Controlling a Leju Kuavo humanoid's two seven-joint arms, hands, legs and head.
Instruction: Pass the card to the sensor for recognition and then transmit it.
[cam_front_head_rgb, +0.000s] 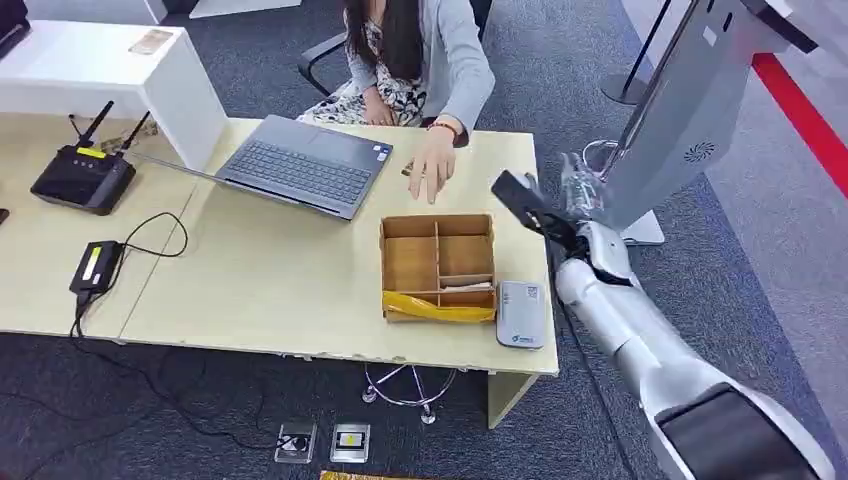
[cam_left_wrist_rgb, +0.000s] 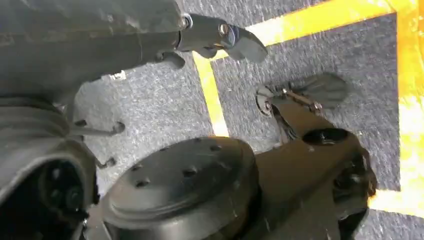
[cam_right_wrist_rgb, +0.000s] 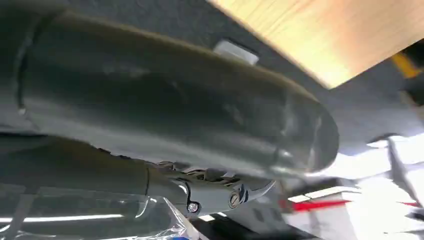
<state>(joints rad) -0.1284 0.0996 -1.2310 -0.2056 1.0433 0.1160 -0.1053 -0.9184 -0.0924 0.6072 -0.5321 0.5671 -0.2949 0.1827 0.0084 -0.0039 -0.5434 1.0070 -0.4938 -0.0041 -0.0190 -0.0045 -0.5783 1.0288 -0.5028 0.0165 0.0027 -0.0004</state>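
The white card sensor (cam_front_head_rgb: 521, 314) lies flat near the table's front right corner, beside a compartmented cardboard box (cam_front_head_rgb: 437, 262). A pale flat piece (cam_front_head_rgb: 466, 286) and a yellow packet (cam_front_head_rgb: 437, 307) lie in the box's front compartments. My right hand (cam_front_head_rgb: 535, 210) is raised past the table's right edge, level with the box's far end. Its dark fingers are stretched toward the table and hold nothing. In the right wrist view the right hand (cam_right_wrist_rgb: 175, 110) shows a thick thumb and one straight finger. My left hand (cam_left_wrist_rgb: 150, 45) hangs over the floor, fingers apart and holding nothing.
A person sits behind the table with a hand (cam_front_head_rgb: 432, 162) resting on it past the box, over a small flat thing too small to tell. An open laptop (cam_front_head_rgb: 305, 165), a router (cam_front_head_rgb: 83, 177) and a cabled adapter (cam_front_head_rgb: 96, 266) lie to the left. A grey kiosk (cam_front_head_rgb: 690, 110) stands right.
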